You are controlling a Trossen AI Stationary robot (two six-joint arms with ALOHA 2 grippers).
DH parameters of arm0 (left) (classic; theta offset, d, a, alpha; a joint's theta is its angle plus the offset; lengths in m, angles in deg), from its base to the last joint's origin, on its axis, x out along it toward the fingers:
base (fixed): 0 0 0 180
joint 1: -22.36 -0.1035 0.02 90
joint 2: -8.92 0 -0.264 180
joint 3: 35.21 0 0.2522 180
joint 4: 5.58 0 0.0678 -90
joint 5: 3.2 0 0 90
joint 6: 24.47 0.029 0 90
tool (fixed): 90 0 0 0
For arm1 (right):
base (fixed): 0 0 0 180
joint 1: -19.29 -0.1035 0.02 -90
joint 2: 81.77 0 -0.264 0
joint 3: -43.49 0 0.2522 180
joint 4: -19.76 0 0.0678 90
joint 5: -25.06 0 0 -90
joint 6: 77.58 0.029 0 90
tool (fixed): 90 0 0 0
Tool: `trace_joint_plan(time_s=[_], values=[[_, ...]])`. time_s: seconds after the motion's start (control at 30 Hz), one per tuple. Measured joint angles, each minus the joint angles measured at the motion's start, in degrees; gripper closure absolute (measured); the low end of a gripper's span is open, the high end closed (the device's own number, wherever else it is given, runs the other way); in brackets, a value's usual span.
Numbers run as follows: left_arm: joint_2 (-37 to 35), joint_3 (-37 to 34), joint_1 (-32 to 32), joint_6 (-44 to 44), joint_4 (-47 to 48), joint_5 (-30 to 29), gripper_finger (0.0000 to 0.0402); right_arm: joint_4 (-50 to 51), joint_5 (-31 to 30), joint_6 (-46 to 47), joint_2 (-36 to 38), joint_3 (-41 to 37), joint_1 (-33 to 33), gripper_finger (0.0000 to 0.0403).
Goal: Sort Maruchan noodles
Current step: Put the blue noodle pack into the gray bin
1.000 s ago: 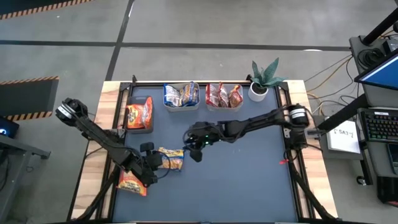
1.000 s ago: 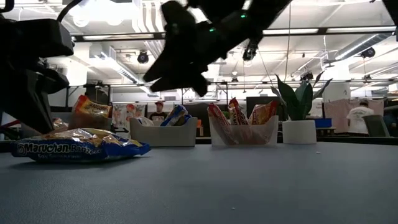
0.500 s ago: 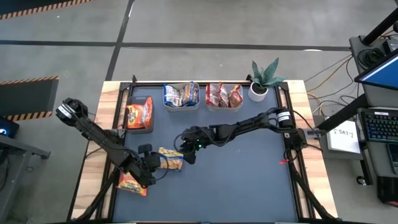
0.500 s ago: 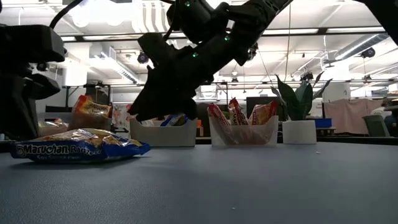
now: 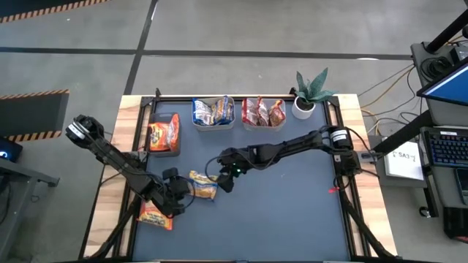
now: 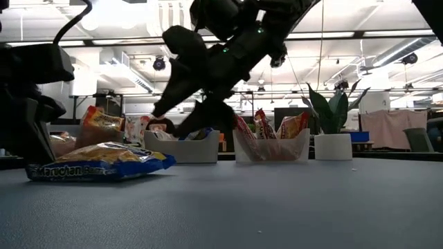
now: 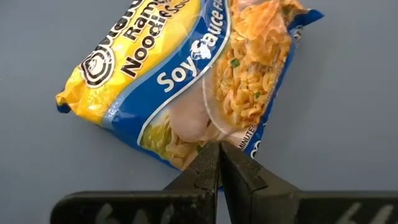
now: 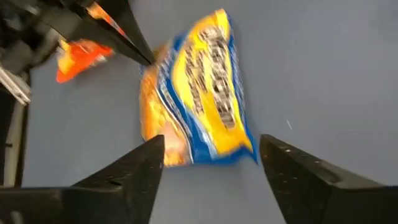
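Observation:
A yellow-and-blue Maruchan packet (image 5: 203, 186) lies flat on the blue mat left of centre, also in the low view (image 6: 104, 162). My left gripper (image 5: 187, 191) is shut, with its tips at the packet's left-hand edge (image 7: 219, 149). My right gripper (image 5: 221, 180) is open and hovers just right of the packet. In its wrist view the fingers stand on either side of the packet (image 8: 199, 106) without touching it. An orange packet (image 5: 155, 215) lies flat near the table's near-left corner. My left gripper has its shut fingertips (image 7: 211, 163) on the packet's long edge beside the noodle picture (image 7: 199, 140), coming from above and pointing down. The packet stays flat on the mat. Whether the tips pinch the film or only press on it, I cannot tell.
Three tubs stand along the far edge: one with orange packets (image 5: 163, 135), one with yellow-and-blue packets (image 5: 213, 113), one with red packets (image 5: 263, 113). A potted plant (image 5: 311, 95) stands at the far right. The mat's right half (image 5: 292, 212) is bare.
My right gripper has come down just right of the yellow-and-blue packet. The packet has slid a little toward the table's right, staying flat.

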Motion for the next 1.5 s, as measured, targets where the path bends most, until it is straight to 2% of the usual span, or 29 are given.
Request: trace_joint_plan(time_s=[0.13,0.3,0.53,0.83,1.1,1.27,1.5], values=[[0.04,-1.75,-0.02,0.00,-4.34,-1.69,0.0402,4.63,0.23,1.15,0.28,-0.05,-0.37,0.0112],[0.07,-2.10,-0.04,0.00,-6.11,-4.09,0.0402,7.69,0.41,1.13,0.39,-0.52,-1.00,0.0089],[0.09,-2.10,-0.07,0.15,-7.02,-7.39,0.0402,8.90,2.35,1.63,0.39,-2.65,-1.26,0.0087],[0.09,-2.10,-0.07,-0.07,-8.92,-7.70,0.0402,8.24,3.69,4.78,2.39,-6.35,-1.68,0.0090],[0.09,-2.07,-0.07,-0.39,-9.32,-8.64,0.0402,-8.41,2.79,10.99,2.35,-11.58,-1.79,0.0090],[0.09,-2.07,-0.11,-0.55,-8.02,-8.75,0.0402,-15.47,2.08,13.28,1.51,-14.41,-1.77,0.0094],[0.09,-2.32,-0.11,-1.23,-6.40,-12.72,0.0402,-19.13,-1.55,13.56,1.51,-16.90,-1.66,0.0093]])
